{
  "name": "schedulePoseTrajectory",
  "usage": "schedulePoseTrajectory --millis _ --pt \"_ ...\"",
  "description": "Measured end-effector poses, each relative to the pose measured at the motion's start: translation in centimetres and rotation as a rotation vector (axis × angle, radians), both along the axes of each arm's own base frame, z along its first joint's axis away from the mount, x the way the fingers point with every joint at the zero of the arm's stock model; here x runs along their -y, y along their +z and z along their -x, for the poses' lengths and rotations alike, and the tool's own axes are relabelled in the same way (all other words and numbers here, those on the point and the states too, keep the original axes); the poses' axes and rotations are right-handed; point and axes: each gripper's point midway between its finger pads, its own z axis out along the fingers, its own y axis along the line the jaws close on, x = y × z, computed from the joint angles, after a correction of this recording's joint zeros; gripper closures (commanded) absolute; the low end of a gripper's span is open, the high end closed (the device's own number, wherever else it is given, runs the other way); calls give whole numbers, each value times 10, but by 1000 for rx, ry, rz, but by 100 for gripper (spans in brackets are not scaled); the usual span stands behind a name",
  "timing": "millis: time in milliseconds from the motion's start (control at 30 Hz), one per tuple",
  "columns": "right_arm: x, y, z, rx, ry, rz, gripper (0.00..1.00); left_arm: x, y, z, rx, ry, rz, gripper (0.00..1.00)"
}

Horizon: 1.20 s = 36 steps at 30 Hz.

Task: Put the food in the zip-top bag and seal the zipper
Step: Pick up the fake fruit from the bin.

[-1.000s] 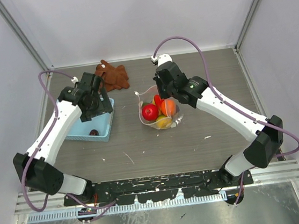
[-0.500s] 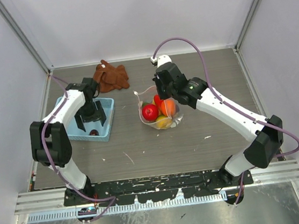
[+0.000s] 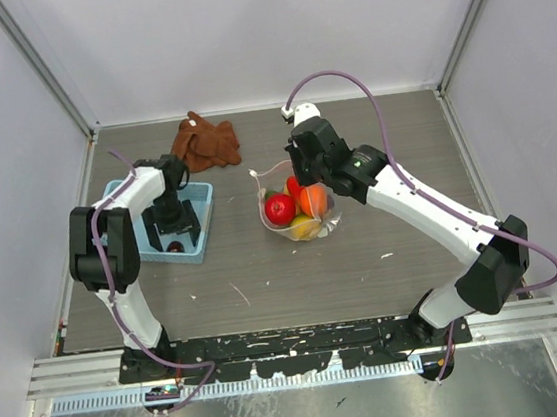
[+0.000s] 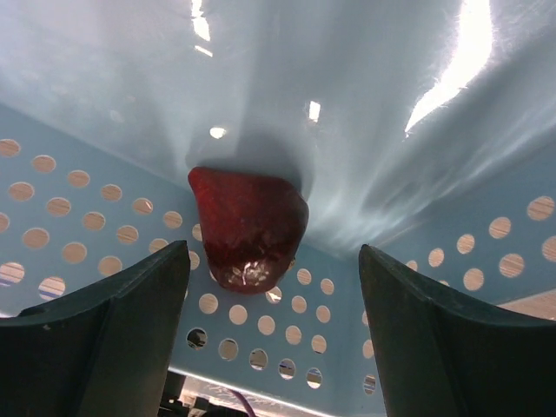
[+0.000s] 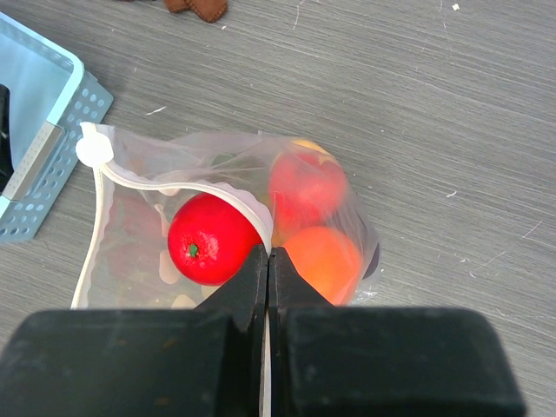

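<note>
Left tool is hanging spread wide down inside the light-blue basket. We're seeing a dark red piece of food lying on the basket floor between its fingers, touching neither. Right tool is clenching flat on the mouth edge of the zip-top bag, which is lying on the counter just beside the basket. We're guessing it's pinching the zipper itself, but the fingers are covering the exact spot. Inside the bag we're counting a red fruit, an orange one, a reddish one behind the film and a yellow one. Bag mouth is gaping upward. Brown cloth is sitting at the far side of the counter.
</note>
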Motion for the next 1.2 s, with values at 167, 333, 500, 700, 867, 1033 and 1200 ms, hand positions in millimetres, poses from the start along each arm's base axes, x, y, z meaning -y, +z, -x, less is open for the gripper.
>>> schedulePoseTrajectory --millis 167,333,500,700,867,1033,1200 --pt "0 0 0 0 0 0 100 2 -10 6 -40 4 13 25" --pt "1 -1 1 -2 0 2 100 5 -17 8 -59 6 30 34" --pt "3 2 3 5 -1 -4 100 8 -18 9 -62 8 47 44" --pt "3 3 3 7 -1 -6 100 9 -18 9 -61 8 49 59" --pt "3 4 3 8 -1 -6 100 9 -17 9 -57 8 50 64" --pt "3 3 3 7 -1 -7 100 9 -3 5 -5 7 59 66" --pt "3 3 3 6 -3 -9 100 12 23 0 94 2 77 69"
